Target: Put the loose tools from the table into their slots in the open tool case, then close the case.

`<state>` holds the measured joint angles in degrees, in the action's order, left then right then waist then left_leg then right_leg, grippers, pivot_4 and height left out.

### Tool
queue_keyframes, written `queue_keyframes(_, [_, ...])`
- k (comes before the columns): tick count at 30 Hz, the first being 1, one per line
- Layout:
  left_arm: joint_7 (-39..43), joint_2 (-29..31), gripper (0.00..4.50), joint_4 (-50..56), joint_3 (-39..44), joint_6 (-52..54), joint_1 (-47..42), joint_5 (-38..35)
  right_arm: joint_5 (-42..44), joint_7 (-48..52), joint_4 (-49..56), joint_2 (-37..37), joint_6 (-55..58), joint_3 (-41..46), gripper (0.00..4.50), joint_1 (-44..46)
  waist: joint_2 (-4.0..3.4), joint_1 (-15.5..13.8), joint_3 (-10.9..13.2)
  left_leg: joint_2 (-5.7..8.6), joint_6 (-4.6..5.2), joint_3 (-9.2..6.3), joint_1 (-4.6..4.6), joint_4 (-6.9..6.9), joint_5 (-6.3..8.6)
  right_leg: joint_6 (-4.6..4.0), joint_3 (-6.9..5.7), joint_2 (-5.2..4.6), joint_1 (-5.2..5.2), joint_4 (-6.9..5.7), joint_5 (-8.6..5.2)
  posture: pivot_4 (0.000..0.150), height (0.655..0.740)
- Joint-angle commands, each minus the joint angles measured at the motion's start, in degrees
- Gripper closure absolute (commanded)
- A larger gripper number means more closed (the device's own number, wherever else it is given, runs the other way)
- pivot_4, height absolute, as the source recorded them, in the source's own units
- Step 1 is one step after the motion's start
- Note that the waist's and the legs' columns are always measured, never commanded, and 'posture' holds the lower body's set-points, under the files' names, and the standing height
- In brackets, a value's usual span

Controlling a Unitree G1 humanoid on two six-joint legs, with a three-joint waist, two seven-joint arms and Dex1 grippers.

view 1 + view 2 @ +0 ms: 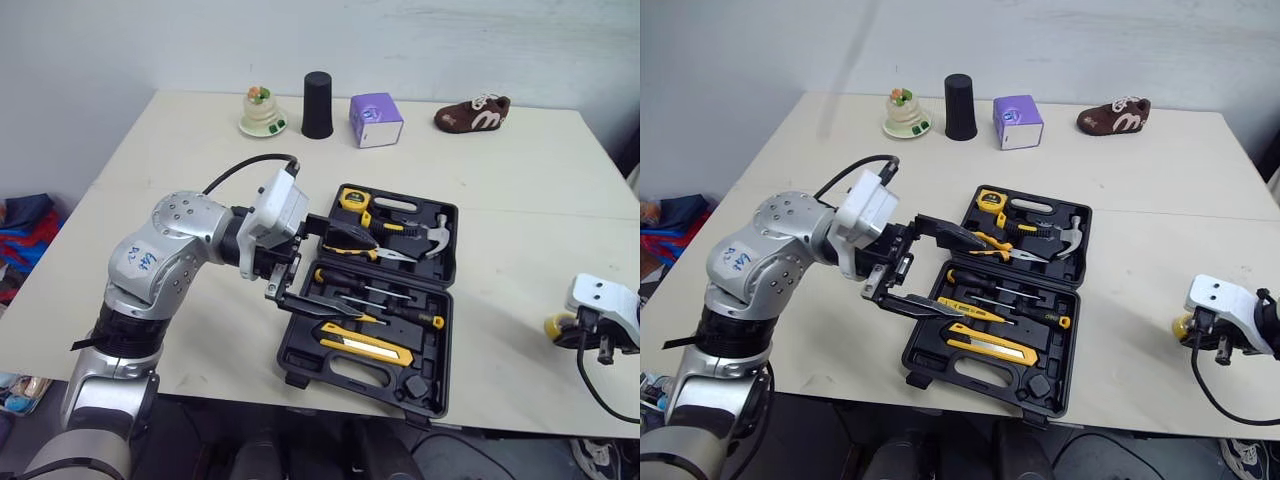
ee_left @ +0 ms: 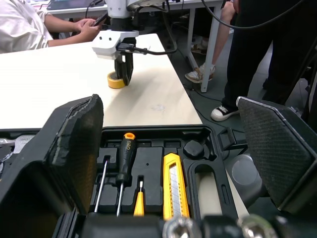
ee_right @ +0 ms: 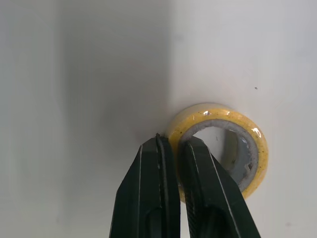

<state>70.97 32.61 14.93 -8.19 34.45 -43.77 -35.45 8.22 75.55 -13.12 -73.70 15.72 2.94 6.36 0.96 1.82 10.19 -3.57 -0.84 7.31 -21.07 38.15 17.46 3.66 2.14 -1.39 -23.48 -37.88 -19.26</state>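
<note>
While left gripper hovers spread wide over tool case, right gripper pinches tape roll wall on table.

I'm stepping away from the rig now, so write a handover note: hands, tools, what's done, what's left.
Left hand: open, empty, hovering over the open tool case.
Right hand: shut on the wall of the yellow tape roll, which rests on the table right of the case.
Done: hammer, pliers, tape measure, screwdrivers and utility knife lie in the case.
Left: move the tape roll into the case, then close it.
</note>
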Motion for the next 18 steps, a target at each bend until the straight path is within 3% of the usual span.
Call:
queue_keyframes(1, [1.93, 2.36, 0.0, 1.8, -0.71, -0.43, 2.37, 0.32, 9.09, 3.99, 19.48, -0.01, 4.73, 12.43, 4.49, -7.71, -0.07, 0.1, -0.02, 0.0, -0.03, -0.02, 0.0, -0.05, -0.01, 0.0, 0.0, 0.02, -0.01, 0.0, 0.0, 0.15, 0.7383])
queue_keyframes(5, [4.82, 5.42, 0.0, 2.83, -2.05, -2.62, 5.11, 1.58, 18.69, 1.97, 42.82, 2.75, 16.36, 19.39, 4.49, -14.52, 0.03, 0.2, 0.04, -0.13, -0.22, -0.2, -0.01, -0.09, -0.07, -0.02, -0.05, 0.18, 0.01, -0.03, 0.0, 0.15, 0.7383])
queue_keyframes(9, [7.83, 7.24, 0.0, 2.97, -4.26, -7.24, 7.28, 4.55, 23.69, -3.42, 57.39, 5.4, 21.66, 17.09, 4.49, -16.65, 0.2, -0.09, 0.09, -0.08, -0.19, -0.32, -0.02, -0.08, -0.06, -0.04, -0.16, 0.11, 0.1, 0.01, 0.0, 0.15, 0.7383])
queue_keyframes(13, [8.84, 7.16, 0.0, 3.37, -5.32, -8.86, 8.01, 5.5, 23.92, -8.96, 62.27, 7.48, 23.85, 9.86, 4.49, -14.93, 0.55, -0.18, 0.23, 0.06, 0.02, -0.29, -0.1, -0.06, 0.0, -0.01, -0.16, -0.07, 0.1, 0.1, 0.02, 0.15, 0.7383])
queue_keyframes(18, [8.93, 6.46, 0.0, 3.5, -6.08, -9.43, 7.74, 6.12, 19.27, -11.75, 61.03, 7.7, 21.2, 2.91, 4.49, -14.2, 0.67, -0.17, 0.31, 0.06, 0.14, -0.26, -0.15, -0.06, 0.07, -0.01, -0.15, -0.08, 0.07, 0.17, 0.02, 0.15, 0.7383])
